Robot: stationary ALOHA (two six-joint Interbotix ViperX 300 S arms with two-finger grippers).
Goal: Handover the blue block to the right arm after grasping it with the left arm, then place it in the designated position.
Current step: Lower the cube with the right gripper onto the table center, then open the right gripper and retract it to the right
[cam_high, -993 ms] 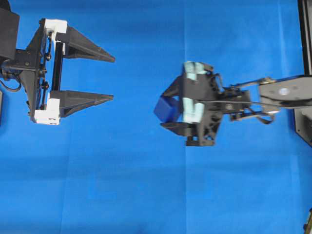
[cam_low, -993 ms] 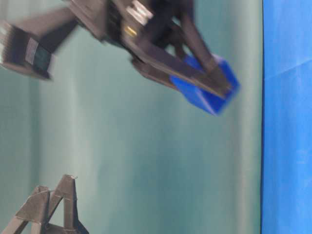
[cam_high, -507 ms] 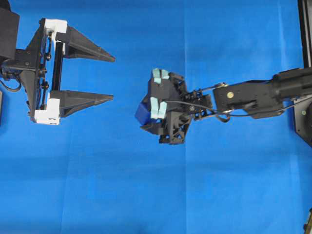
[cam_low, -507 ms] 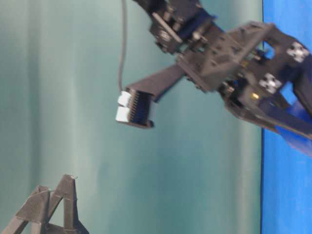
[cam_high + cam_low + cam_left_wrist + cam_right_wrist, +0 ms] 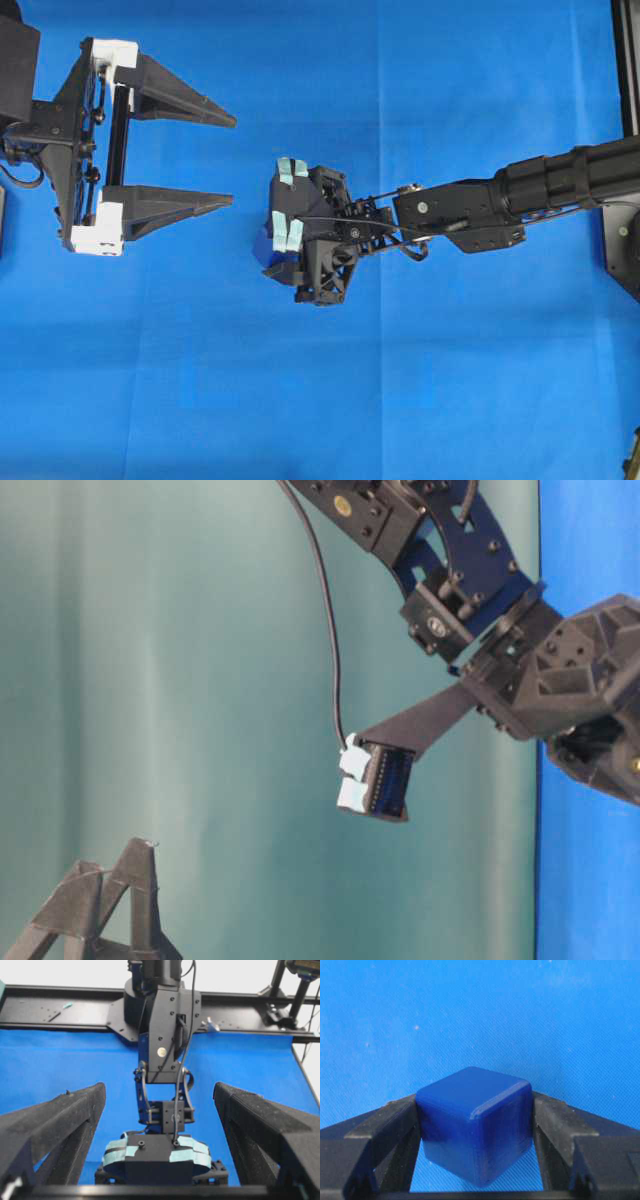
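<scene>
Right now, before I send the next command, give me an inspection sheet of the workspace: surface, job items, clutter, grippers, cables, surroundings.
Surface: blue cloth covers the table, faint fold creases, no stains seen.
Job items: blue block held between the fingers of the right gripper, tilted; whether it touches the cloth cannot be told.
Clutter: a small teal-ended tool on the black frame rail; none seen on the cloth.
Grippers: right gripper shut on the blue block, reaching past mid-table; left gripper open wide, empty, clear of the block.
Cables: a thin black cable runs along the right arm to its wrist camera; another loops under that arm's wrist in the overhead view.
Surroundings: black frame rail behind the table; teal backdrop in the table-level view.
</scene>
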